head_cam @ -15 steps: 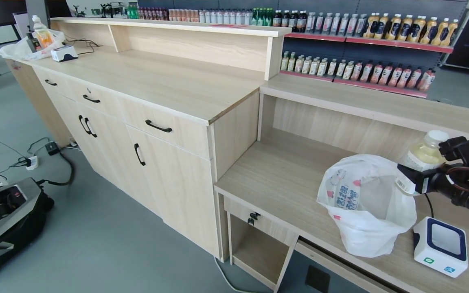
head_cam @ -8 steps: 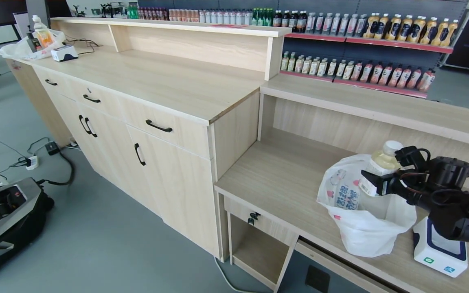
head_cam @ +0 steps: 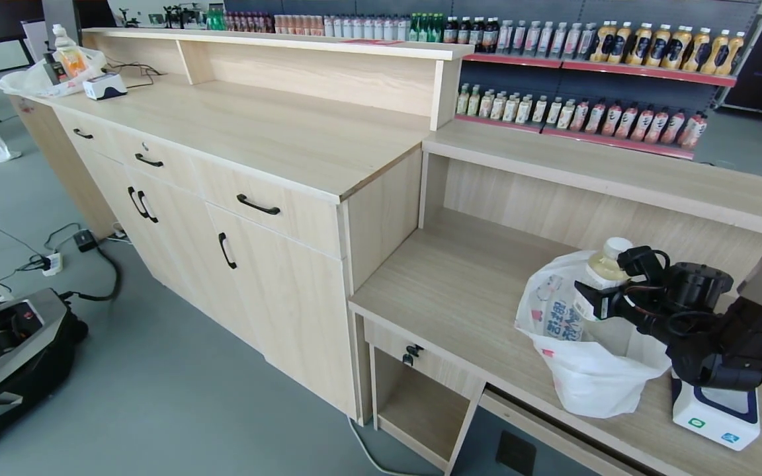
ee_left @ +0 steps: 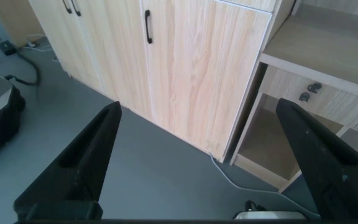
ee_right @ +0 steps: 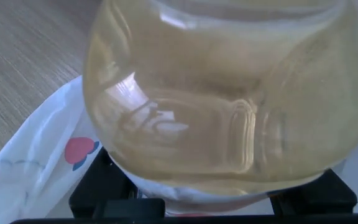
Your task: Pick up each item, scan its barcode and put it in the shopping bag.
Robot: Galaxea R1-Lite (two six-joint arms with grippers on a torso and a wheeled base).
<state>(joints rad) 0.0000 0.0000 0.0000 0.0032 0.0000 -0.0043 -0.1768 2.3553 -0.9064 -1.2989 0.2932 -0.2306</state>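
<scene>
1. The right pincer point(head_cam: 596, 299) is clenched on the bottle point(head_cam: 602, 268), its black fingers gripping the labelled lower body from the side.
2. The left pincer point(ee_left: 197, 109) is released, with its two dark fingers spread wide and nothing between them. It hangs over the grey floor in front of the cabinet doors.
3. The bottle is clear plastic holding a pale yellow liquid, with a white cap and a white label band around its lower part. It is held nearly upright, leaning a little, right at the open mouth of the shopping bag point(head_cam: 586, 377).
4. In the right wrist view the bottle point(ee_right: 222, 93) is seen from very close, with ribbed moulding showing through the liquid. The bag point(ee_right: 36, 155) lies just beside and below it on the wood-grain counter point(ee_right: 23, 50).
5. The bag is thin white plastic with red and blue print and stands slumped on the lower counter point(head_cam: 460, 284).
6. The bottle's base is hidden by the pincer and the bag's rim, so I cannot tell whether it is already inside the bag.
7. The print on the label is too small to make out.
8. A white scanner point(head_cam: 715, 416) with a dark blue face stands on the counter just beside the bag, its upper part covered by the right arm.
</scene>
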